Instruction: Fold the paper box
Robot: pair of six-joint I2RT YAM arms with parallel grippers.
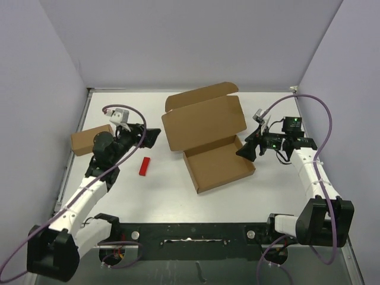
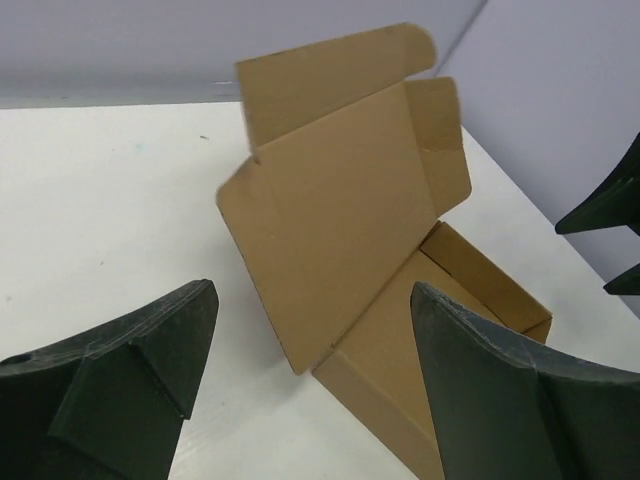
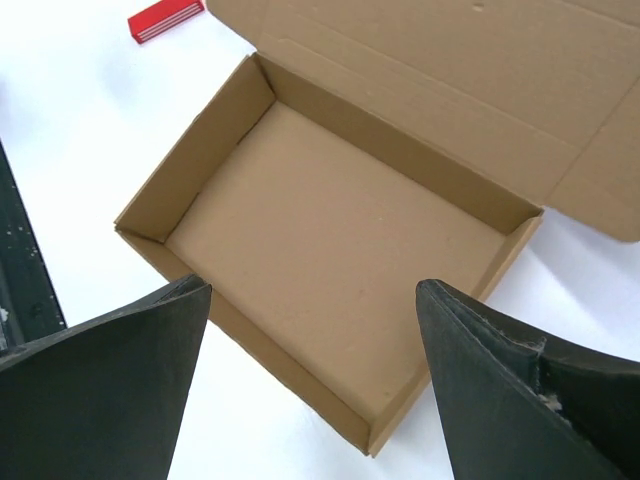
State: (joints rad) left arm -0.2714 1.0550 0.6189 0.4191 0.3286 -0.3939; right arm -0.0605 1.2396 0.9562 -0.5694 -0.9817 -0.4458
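White table [image 1: 172,196], grey walls: open box [image 1: 208,142] mid-frame between two spread grippers.
Top view: the box has its lid raised toward the back and its tray nearer. The left gripper [image 1: 151,138] is just left of the lid and the right gripper [image 1: 244,151] is close by the tray's right edge, both parted and holding nothing. A red block [image 1: 144,165] lies lower left of the box, and a small box [image 1: 90,139] sits far left. Left wrist view: fingers [image 2: 150,370] wide apart, lid tilted up mid-frame, tray lower right. Right wrist view: fingers [image 3: 110,380] wide apart above the tray's near wall, red block [image 3: 165,18] at upper left.
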